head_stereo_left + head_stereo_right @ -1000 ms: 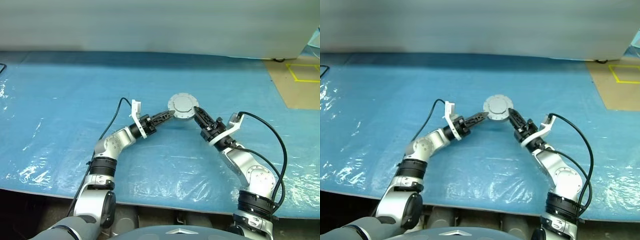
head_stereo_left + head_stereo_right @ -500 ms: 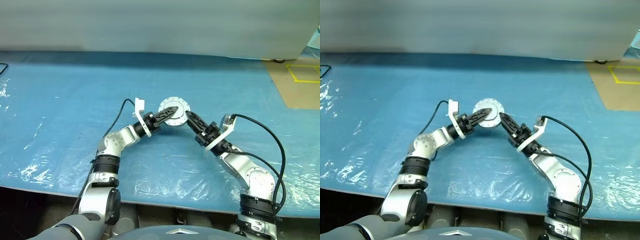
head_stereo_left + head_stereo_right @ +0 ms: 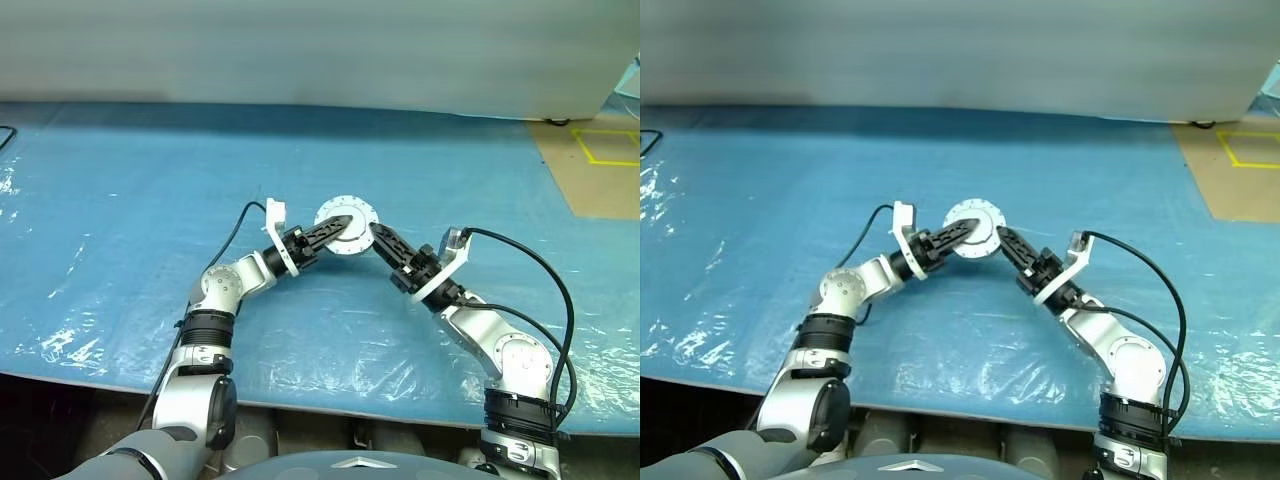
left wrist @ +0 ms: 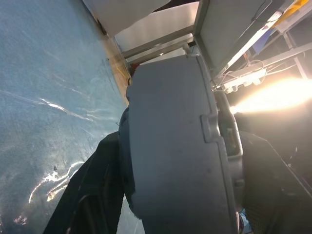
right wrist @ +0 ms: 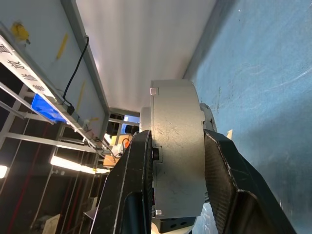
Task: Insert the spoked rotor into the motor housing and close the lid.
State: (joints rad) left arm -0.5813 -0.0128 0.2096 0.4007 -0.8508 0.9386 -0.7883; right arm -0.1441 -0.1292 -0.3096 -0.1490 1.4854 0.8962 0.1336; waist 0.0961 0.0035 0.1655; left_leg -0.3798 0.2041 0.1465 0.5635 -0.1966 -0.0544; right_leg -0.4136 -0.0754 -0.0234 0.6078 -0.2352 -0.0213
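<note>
The left gripper [image 3: 343, 222] and the right gripper [image 3: 377, 234] meet at the motor housing [image 3: 347, 224], a round silver part held up above the blue plastic-covered table [image 3: 130, 200] with its flat bolted face turned toward the head camera. In the right wrist view the right gripper's black fingers [image 5: 225, 170] are clamped on the housing's two opposite faces, its grey side wall between them. In the left wrist view the left gripper's fingers [image 4: 90, 195] straddle the housing with the jaws closed against its body. Left of the housing lies the left arm's black cable [image 3: 232, 228]; far to its right, brown board [image 3: 590, 170] with yellow tape.
</note>
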